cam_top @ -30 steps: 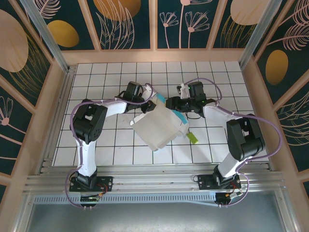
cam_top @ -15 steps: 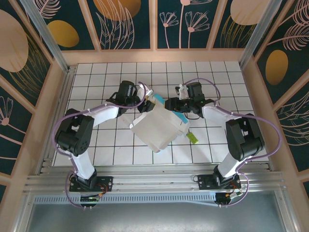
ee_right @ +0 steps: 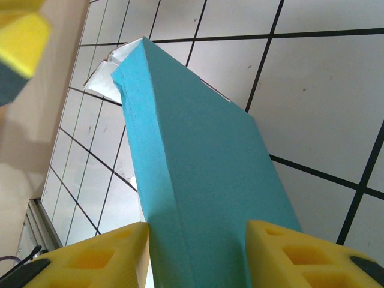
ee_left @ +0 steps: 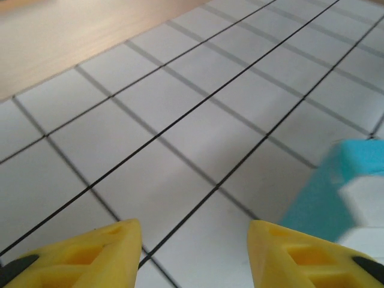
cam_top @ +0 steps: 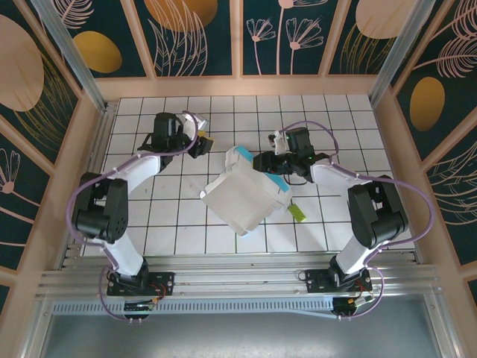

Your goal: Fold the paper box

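- Near the middle of the table [cam_top: 149, 216] lies the paper box [cam_top: 244, 200], white face up and skewed to the tile lines, with a teal wall raised along its far right edge.
- The right gripper [cam_top: 262, 161] has its jaws part open over that teal wall. In the right wrist view the card fills the gap between the pads [ee_right: 108, 252].
- The left gripper [cam_top: 201, 144] hovers to the far left, apart from the box, jaws part open and empty.
- I judge the right should hold the wall upright on its crease while the left presses in the neighbouring flap. Thin card may buckle if tugged.
- A small yellow-green slip [cam_top: 299, 213] lies just beside the box's right corner and is best left alone.
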Controlling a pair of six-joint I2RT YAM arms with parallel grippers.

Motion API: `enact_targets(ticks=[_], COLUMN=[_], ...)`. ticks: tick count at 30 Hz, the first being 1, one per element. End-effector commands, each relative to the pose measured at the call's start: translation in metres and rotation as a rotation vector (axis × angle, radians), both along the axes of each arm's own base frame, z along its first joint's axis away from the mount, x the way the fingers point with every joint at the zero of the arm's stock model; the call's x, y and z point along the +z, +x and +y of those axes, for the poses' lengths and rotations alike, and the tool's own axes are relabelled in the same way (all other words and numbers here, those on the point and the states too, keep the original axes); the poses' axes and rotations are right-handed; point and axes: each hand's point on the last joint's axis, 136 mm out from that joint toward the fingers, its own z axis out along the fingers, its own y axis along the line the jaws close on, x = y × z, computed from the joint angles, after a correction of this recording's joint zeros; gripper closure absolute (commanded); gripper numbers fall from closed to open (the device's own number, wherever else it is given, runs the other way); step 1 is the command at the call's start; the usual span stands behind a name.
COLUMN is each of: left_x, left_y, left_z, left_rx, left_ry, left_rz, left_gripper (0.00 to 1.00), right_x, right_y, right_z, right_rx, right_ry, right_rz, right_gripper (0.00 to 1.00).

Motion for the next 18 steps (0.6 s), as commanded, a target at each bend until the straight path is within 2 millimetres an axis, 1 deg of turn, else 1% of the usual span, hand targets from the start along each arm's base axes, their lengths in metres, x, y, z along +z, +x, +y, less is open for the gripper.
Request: enact_targets(ticks=[1,5,8,10,14,18], left_x=[-0.029,-0.045,-0.064,-0.072,-0.076,-0.073], left_y=[-0.001,-0.004,-0.01,-0.011,-0.018,-0.022], left_z=[-0.009,-0.021,-0.027,-0.031,-0.039,-0.047], left_rx=[-0.095,-0.203,-0.273,-0.31,-0.374,-0.414], left_ry=[0.046,0.05,0.086,0.107,0.118,0.105], left_rz=[0.071,0.137,0.229,0.259,0.294,0.294], left_gripper=[0.51,0.51,0.54,0.55,0.57,0.57], right_x=[-0.004,-0.002,-0.003,-0.003,-0.005,-0.005], right_y=[-0.003,-0.004,-0.004,-0.003,-0.004,-0.003], right_z=[0.001,0.001,0.003,0.003,0.003,0.003], right_rx=[0.009,0.011,0.013,0.013,0.016,0.015], right_ry=[-0.04,-0.039,-0.038,-0.038,-0.042,-0.045], right_rz=[0.007,0.003,0.006,0.006,0.01,0.007], right_gripper=[0.54,0.54,0.54,0.54,0.54,0.54])
